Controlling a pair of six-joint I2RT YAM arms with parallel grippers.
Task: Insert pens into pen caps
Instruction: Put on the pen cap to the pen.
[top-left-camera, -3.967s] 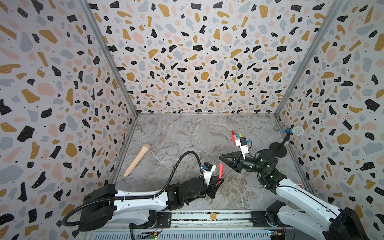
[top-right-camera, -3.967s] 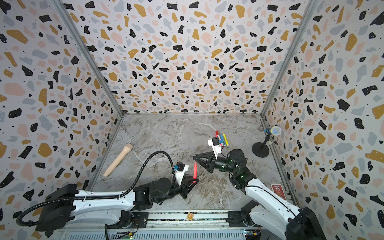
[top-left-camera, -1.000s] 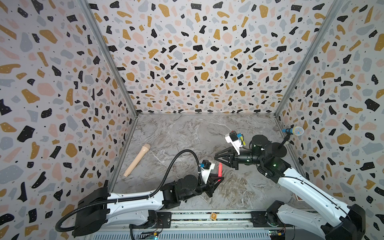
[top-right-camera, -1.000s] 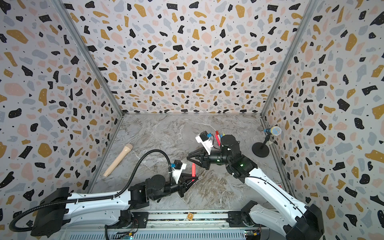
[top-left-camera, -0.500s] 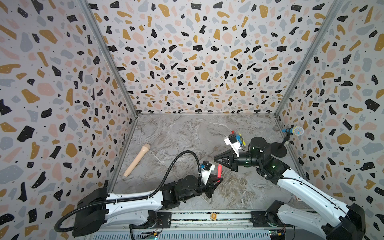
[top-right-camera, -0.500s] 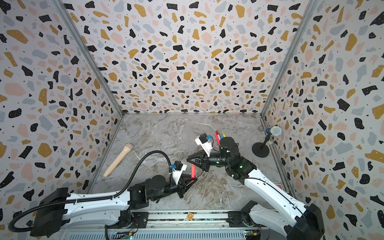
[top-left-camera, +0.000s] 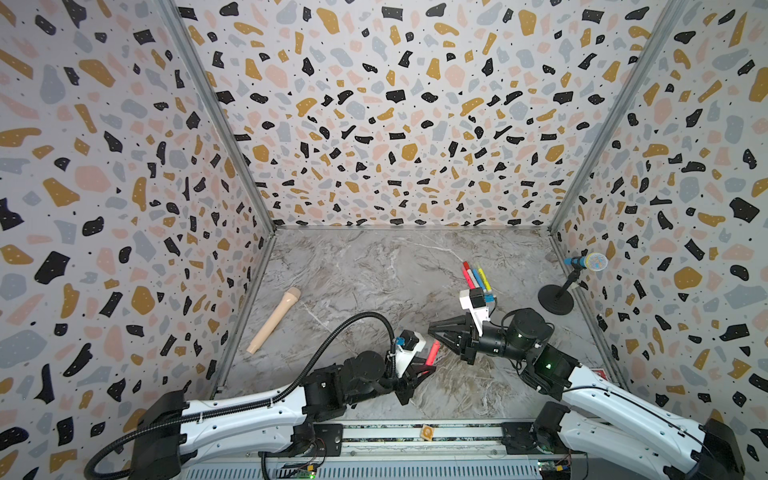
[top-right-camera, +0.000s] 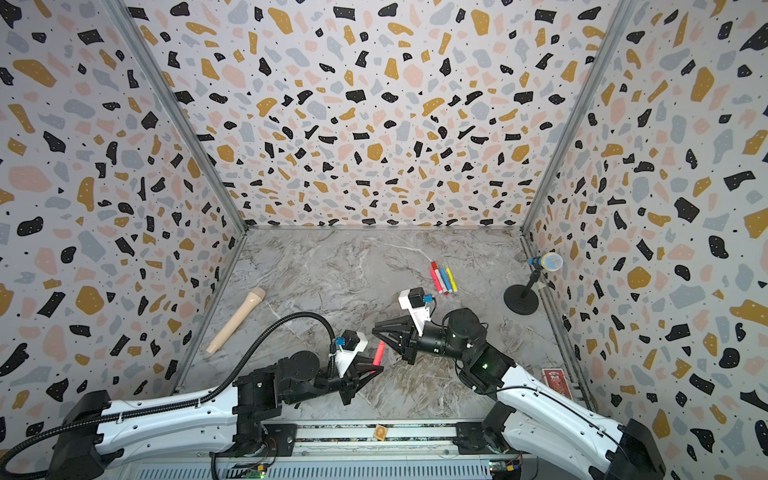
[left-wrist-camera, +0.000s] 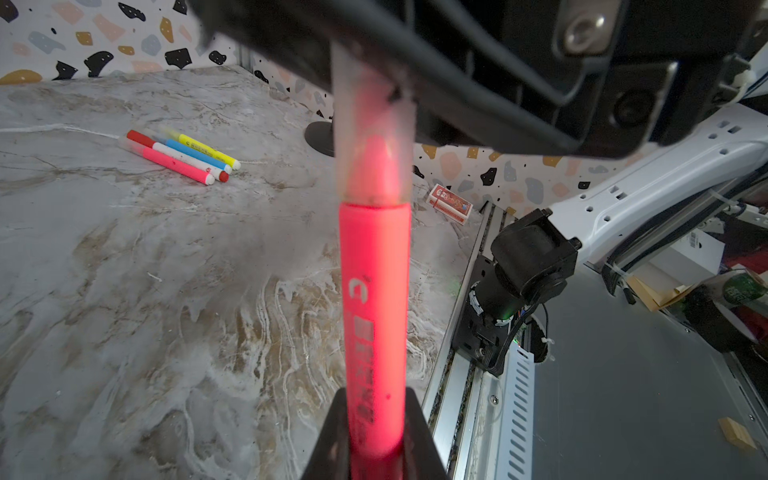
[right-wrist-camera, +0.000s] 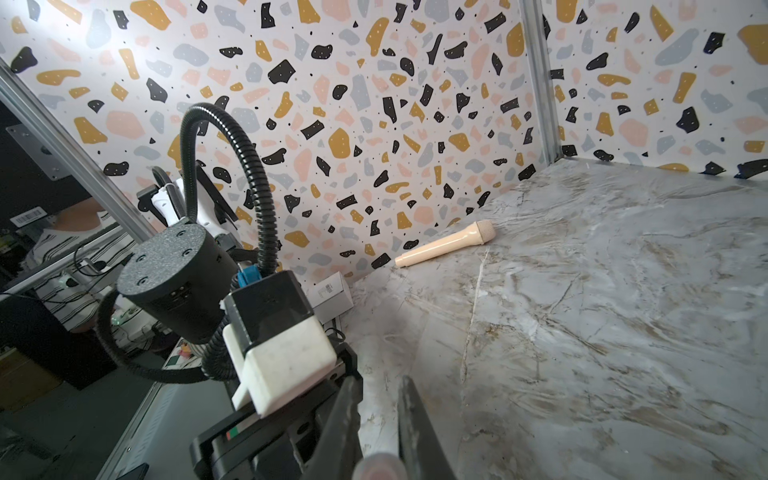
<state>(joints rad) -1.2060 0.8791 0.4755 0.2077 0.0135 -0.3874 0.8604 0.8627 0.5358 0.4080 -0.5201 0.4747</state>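
A neon pink pen (left-wrist-camera: 374, 299) stands nearly upright above the near centre of the marble tabletop (top-left-camera: 353, 270), not touching it. Its upper end sits inside a clear pen cap (left-wrist-camera: 374, 158), whose rim meets the pink barrel, so the cap looks pushed home or nearly so.

The left gripper (left-wrist-camera: 372, 401), reaching in from the near left, is clenched on the pen's lower end, holding it steady as the fixed half of the join. The right gripper (right-wrist-camera: 380, 399), reaching in from the near right, has its fingers pinched on the cap from the side, placed to press it along the pen's length.

Four other pens (top-left-camera: 476, 278) lie side by side, touching, on the table's far right, out of the arms' way; they seem to be capped already. A beige microphone-shaped stick (top-left-camera: 274, 320) lies well apart, by the left wall.
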